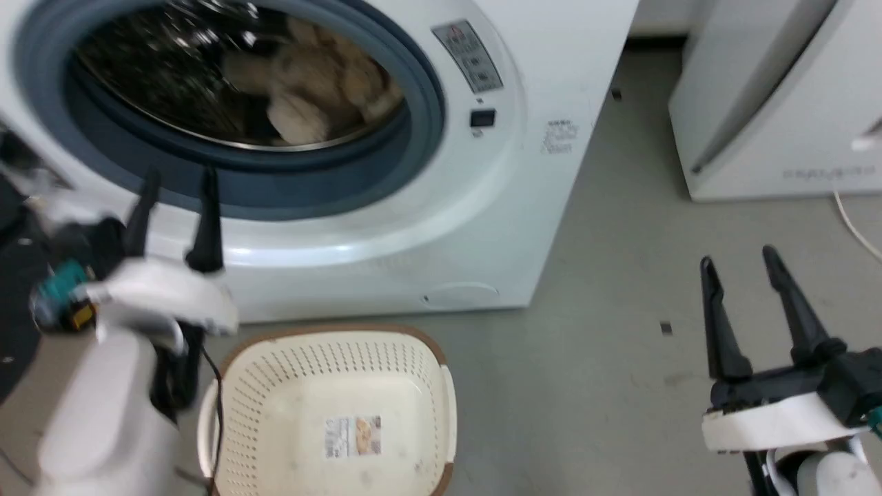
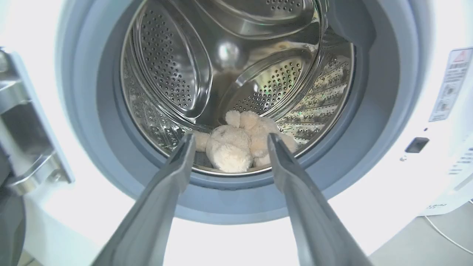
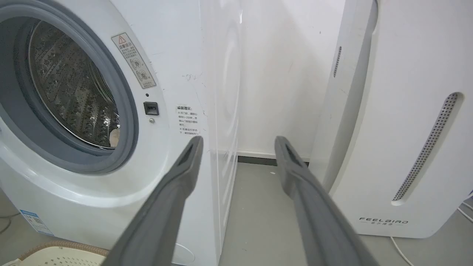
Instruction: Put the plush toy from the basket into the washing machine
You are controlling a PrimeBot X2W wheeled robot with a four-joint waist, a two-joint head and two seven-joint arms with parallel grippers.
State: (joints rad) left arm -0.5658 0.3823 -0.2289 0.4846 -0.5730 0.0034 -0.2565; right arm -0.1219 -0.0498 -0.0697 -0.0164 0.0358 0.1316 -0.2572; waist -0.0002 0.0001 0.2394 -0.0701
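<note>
1. We are seeing the plush toy lying low in the perforated steel drum of the washing machine, just behind the lower lip of the grey gasket.
2. The basket is sitting on the floor right in front of the machine, with its label sticker showing on the bottom.
3. We are holding the left gripper in front of the porthole with its fingers spread and gripping nothing. In the left wrist view the toy is showing between them, apparently some way beyond the tips.
4. The right gripper is hovering above the floor to the right, between the machine and the FEELBIRD appliance. Its fingers are likewise parted and carrying nothing.
5. We are judging the toy to be light, soft and easily squashed. Its fluffy pile should be giving the fingers plenty of friction, and nothing on it looks breakable.
6. If we are taking it up again, we are favouring a deep pinch across the rounded body rather than a limb. A limb would probably let the rest sag and swing against the gasket.
7. We are reading the placement as essentially made, since the toy is resting wholly inside the drum.
</note>
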